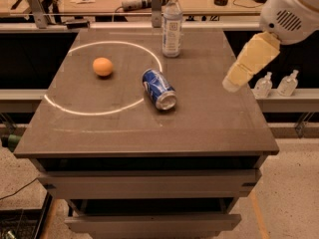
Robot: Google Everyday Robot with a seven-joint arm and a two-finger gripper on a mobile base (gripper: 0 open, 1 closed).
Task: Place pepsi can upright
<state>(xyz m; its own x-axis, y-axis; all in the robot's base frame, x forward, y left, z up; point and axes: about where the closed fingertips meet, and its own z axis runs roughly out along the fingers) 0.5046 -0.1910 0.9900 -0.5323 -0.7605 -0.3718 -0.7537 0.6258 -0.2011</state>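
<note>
The pepsi can (158, 88) is blue with a silver end and lies on its side near the middle of the dark table (209, 123). It rests across the right arc of a white circle marked on the tabletop, with its silver end toward the front right. My gripper (233, 82) is at the tip of the cream arm link. It hangs above the table's right side, to the right of the can and well apart from it, and holds nothing that I can see.
A clear plastic bottle (172, 24) stands upright at the back of the table. An orange (102, 66) lies inside the circle, left of the can. Two small bottles (275, 83) stand on a ledge beyond the right edge. Benches with clutter are behind.
</note>
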